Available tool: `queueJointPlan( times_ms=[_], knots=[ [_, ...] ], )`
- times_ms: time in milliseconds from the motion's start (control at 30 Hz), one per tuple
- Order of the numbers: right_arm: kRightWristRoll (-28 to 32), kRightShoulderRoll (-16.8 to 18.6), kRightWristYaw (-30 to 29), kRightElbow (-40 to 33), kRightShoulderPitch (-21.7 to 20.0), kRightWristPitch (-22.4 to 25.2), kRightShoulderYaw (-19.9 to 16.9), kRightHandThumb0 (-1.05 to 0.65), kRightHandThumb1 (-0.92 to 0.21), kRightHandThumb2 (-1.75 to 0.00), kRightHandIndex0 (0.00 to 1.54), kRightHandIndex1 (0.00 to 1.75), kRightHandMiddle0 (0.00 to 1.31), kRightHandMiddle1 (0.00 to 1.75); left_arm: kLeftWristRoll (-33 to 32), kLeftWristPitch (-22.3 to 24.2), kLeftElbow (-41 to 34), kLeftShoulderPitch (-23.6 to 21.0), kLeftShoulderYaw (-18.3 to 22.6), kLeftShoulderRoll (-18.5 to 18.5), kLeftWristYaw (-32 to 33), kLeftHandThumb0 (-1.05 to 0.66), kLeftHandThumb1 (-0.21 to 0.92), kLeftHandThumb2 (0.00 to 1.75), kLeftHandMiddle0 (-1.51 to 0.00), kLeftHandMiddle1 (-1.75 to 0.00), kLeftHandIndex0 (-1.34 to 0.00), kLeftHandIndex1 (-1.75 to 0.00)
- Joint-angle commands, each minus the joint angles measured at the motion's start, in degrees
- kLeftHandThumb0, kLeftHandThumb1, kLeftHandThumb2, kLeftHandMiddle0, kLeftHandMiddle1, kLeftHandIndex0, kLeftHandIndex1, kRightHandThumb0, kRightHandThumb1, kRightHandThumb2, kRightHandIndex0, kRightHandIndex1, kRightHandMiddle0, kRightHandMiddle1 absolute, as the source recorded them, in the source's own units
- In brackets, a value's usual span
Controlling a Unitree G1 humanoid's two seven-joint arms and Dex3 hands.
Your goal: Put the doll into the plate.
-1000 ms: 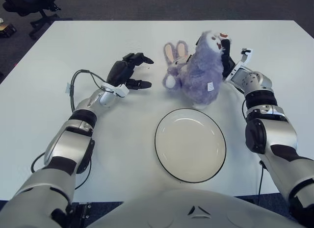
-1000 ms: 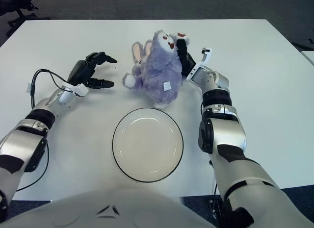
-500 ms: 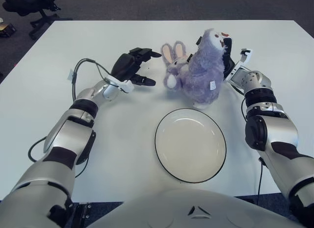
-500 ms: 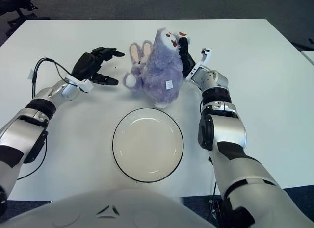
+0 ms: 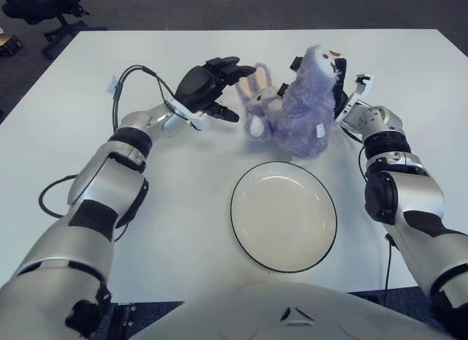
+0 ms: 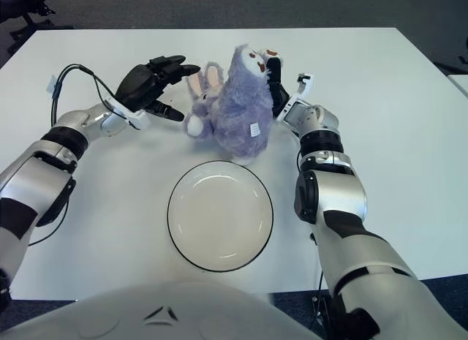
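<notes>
Doll [image 5: 296, 106]: purple plush, held tipped over, just beyond the empty plate [image 5: 284, 216]. Left hand [image 5: 208, 88]: fingers spread, holding nothing, has closed in on its ears. Right hand [image 5: 338, 88]: gripping doll from the right, fingers partly hidden. Two-handed grasp appears imminent.

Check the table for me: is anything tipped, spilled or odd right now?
Nothing spilled or damaged. The purple plush doll is held beyond the plate, tipped over, with the right hand gripping it from the right and the left hand open beside its ears. The plate has nothing on it.
</notes>
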Motion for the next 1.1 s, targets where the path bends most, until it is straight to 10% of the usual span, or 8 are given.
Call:
queueJointPlan(
  times_ms=[0, 800, 1067],
  knots=[
    [0.55, 0.38, 1.07, -2.53, 0.41, 1.56, 0.01, -0.08, -0.74, -0.44, 1.13, 1.75, 0.93, 1.75, 1.12, 1.43, 0.76, -1.48, -1.55, -0.73, 1.85, -0.64, 0.90, 0.00, -0.20, 0.00, -0.26, -0.10],
    [2.58, 2.13, -2.19, -11.07, 3.18, 7.39, -1.02, -0.07, -0.63, -0.66, 1.15, 1.75, 0.99, 1.75, -0.57, 2.08, 1.65, -1.67, -2.77, -3.23, 1.34, -0.73, 0.87, 0.00, -0.16, 0.00, -0.23, -0.04],
    [4.05, 3.19, -4.65, -16.62, 4.68, 10.37, -1.38, -0.08, -0.61, -0.71, 1.17, 1.75, 1.01, 1.75, -13.21, -7.19, 5.53, -1.43, 2.43, -6.11, -25.80, -0.79, 0.85, 0.00, -0.14, 0.00, -0.18, -0.01]
  ],
)
